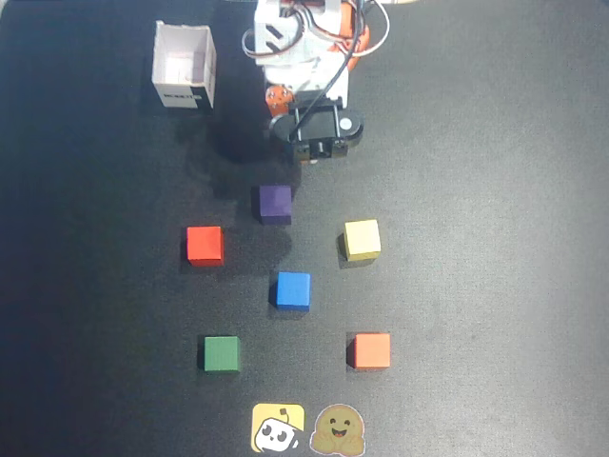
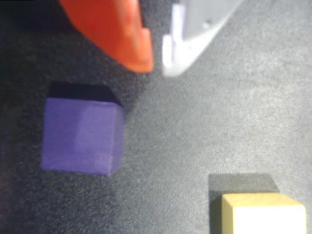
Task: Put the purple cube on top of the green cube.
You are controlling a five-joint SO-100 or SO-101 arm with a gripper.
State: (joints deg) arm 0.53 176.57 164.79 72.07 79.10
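The purple cube (image 1: 275,204) rests on the black mat just below the arm in the overhead view. In the wrist view the purple cube (image 2: 80,136) lies below and left of the fingertips, untouched. The green cube (image 1: 221,353) sits near the mat's lower left and is out of the wrist view. My gripper (image 1: 306,157) hovers above the purple cube's upper right. In the wrist view the gripper (image 2: 158,66) shows an orange finger (image 2: 122,34) and a white finger (image 2: 195,29) nearly together, with only a thin gap and nothing between them.
Other cubes lie around: red (image 1: 205,245), blue (image 1: 293,289), yellow (image 1: 362,239) (image 2: 263,212) and orange (image 1: 369,350). An open white box (image 1: 186,67) stands at the upper left. Two stickers (image 1: 278,428) (image 1: 340,430) lie at the bottom edge.
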